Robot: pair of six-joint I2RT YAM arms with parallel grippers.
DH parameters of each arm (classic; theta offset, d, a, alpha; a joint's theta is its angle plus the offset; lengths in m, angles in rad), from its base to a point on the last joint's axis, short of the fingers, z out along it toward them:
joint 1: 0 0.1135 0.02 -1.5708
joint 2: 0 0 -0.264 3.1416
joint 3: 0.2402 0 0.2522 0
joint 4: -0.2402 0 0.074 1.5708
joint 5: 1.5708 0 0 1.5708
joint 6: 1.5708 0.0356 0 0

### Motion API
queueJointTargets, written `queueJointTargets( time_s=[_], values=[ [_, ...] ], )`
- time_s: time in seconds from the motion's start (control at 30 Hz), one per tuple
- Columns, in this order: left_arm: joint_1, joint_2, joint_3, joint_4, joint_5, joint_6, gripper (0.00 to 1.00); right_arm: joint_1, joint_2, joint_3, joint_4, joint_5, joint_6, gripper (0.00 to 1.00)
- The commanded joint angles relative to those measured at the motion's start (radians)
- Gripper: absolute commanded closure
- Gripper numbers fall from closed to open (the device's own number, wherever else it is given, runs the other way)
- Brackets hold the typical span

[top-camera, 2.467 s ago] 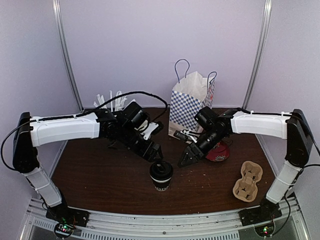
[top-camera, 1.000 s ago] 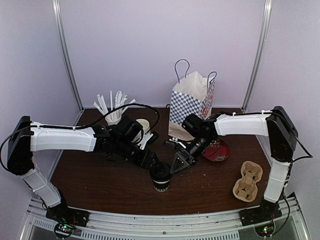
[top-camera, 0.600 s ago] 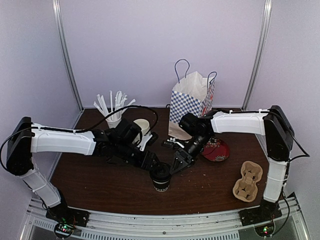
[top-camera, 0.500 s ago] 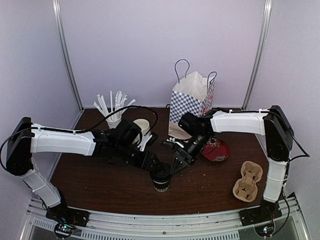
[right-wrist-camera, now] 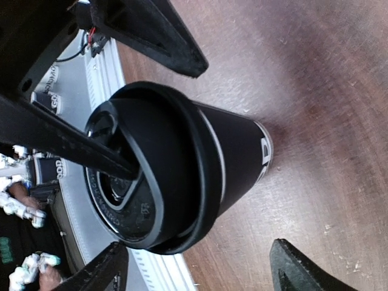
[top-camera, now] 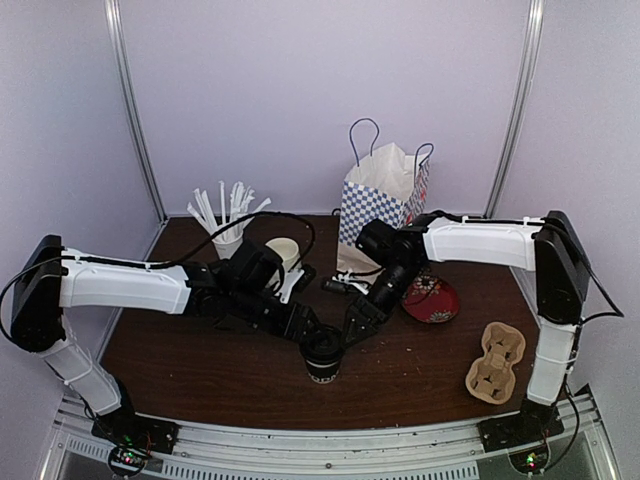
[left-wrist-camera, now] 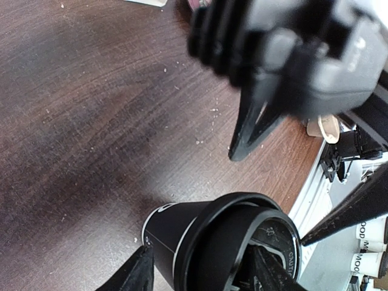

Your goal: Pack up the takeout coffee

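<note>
The takeout coffee [top-camera: 323,354], a black paper cup with a black lid, stands upright on the brown table near the front middle. My left gripper [top-camera: 309,329] is low at its upper left and open. In the left wrist view [left-wrist-camera: 200,276] one finger is beside the cup wall [left-wrist-camera: 176,233] and the other lies across the lid. My right gripper [top-camera: 350,328] is at the cup's upper right, wide open and empty. In the right wrist view [right-wrist-camera: 203,270] the cup [right-wrist-camera: 182,163] lies just ahead of its fingers [right-wrist-camera: 294,267].
A blue-checked paper bag [top-camera: 384,205] stands open at the back middle. A cup of white straws [top-camera: 228,225] and a cream mug [top-camera: 284,252] are at the back left. A red dish [top-camera: 432,300] and a cardboard cup carrier [top-camera: 495,362] are on the right.
Both grippers have come down and closed in on the cup from either side. The left gripper has settled onto the lid. The cup has not moved.
</note>
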Motion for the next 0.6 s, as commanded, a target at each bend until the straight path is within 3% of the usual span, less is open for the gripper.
queueJointTargets(
  time_s=[0.0,0.13,0.27,0.57],
  values=[
    [-0.015,0.051,-0.057,-0.166,-0.082,0.01,0.46,0.014,-0.049,-0.007,0.018,0.175,-0.041,0.03],
    [-0.014,0.053,-0.055,-0.166,-0.076,0.004,0.46,0.081,-0.092,-0.011,0.023,0.326,-0.067,0.0],
    [-0.014,0.058,-0.052,-0.167,-0.076,0.003,0.45,0.137,-0.081,0.015,0.03,0.373,-0.056,0.01],
    [-0.015,0.061,-0.055,-0.168,-0.076,0.001,0.45,0.155,-0.045,0.075,0.047,0.296,-0.021,0.01]
  ],
)
